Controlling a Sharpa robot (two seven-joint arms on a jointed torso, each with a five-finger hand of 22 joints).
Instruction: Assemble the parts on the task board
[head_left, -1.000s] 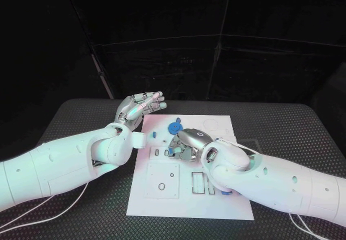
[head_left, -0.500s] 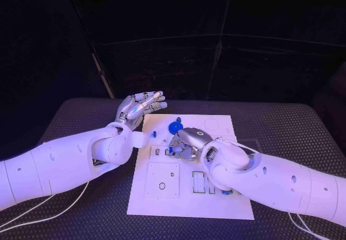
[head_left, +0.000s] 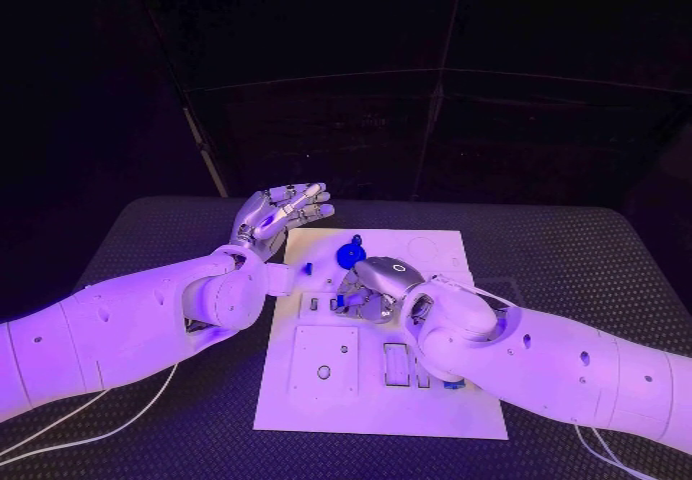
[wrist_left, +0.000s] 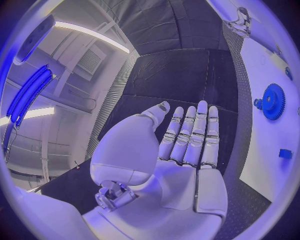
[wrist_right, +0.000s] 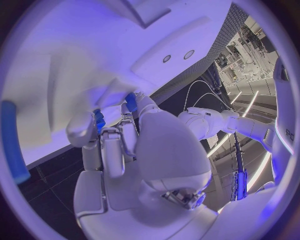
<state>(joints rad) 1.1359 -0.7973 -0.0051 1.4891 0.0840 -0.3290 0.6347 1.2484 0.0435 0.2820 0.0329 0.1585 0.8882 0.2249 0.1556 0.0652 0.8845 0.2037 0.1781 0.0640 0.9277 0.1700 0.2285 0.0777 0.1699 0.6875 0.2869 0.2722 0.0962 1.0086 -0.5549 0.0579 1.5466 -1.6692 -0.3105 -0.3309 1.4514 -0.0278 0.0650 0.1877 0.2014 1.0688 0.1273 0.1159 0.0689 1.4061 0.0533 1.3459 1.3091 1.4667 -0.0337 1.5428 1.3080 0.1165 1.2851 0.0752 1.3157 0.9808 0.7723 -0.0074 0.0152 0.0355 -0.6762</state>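
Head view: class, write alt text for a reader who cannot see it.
The right hand is curled down over small blue parts at the middle of the white task board. The left hand is raised beside the board's far left corner, holding nothing. A blue gear sits just beyond the right hand.

One white task board (head_left: 378, 400) lies on one black table (head_left: 144, 240). On it I count one blue gear (head_left: 351, 256), toward twelve o'clock, and three smaller blue pieces. Two hands.
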